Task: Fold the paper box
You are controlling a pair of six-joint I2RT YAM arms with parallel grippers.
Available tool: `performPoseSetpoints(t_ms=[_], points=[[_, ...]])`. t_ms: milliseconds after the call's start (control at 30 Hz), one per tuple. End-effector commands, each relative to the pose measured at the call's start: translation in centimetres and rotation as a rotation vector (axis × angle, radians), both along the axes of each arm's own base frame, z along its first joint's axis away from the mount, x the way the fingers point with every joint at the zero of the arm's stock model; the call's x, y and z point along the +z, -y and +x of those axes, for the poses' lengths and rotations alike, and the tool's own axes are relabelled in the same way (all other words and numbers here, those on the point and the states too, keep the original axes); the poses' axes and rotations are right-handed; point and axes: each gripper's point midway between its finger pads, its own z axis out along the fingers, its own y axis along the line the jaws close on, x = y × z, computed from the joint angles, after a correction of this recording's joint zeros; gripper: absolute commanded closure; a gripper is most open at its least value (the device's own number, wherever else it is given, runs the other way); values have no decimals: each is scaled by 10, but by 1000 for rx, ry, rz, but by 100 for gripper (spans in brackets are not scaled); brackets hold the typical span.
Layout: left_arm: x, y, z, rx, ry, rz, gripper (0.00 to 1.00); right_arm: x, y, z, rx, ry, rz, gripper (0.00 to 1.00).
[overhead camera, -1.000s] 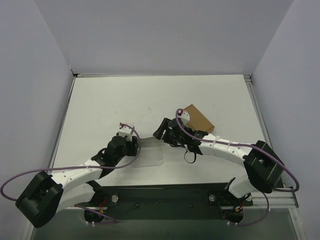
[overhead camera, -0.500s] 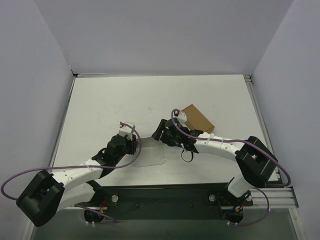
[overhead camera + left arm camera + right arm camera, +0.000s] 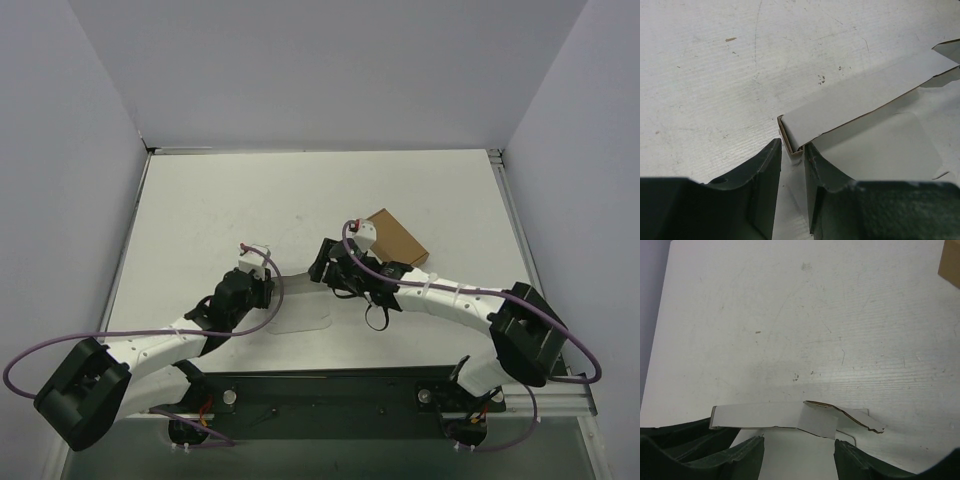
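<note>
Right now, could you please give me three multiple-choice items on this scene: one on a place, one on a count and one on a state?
1. Where is the brown box relative to the right gripper?
A) held in it
B) past it, on its far side
C) nearer the camera than it

2. How many grippers are at the paper box?
A) none
B) one
C) two

3. How is the paper box's long flap?
A) lying flat
B) raised off the rest of the sheet
C) torn off

Answers:
1 B: the top view shows the brown box lying beyond the right gripper.
2 C: the left gripper flanks a folded corner, and the right gripper's fingers stand either side of the sheet's edge.
3 B: the left wrist view shows the flap standing up.
</note>
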Motion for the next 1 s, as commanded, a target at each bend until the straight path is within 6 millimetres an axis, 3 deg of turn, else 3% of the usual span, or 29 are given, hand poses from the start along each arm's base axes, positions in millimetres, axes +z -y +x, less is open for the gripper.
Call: performPoseSetpoints(t_ms=[0, 333, 567, 967], points=[[16, 5, 6, -5, 64, -18, 65, 26, 0, 13, -7, 71, -22, 43], [16, 7, 5, -8, 74, -3, 66, 17, -26, 21, -2, 1, 91, 44], [16, 8, 4, -13, 75, 4, 67, 5, -31, 18, 0, -33, 113, 45], [17, 11, 2, -26, 83, 8, 68, 4, -50, 27, -20, -74, 275, 51]])
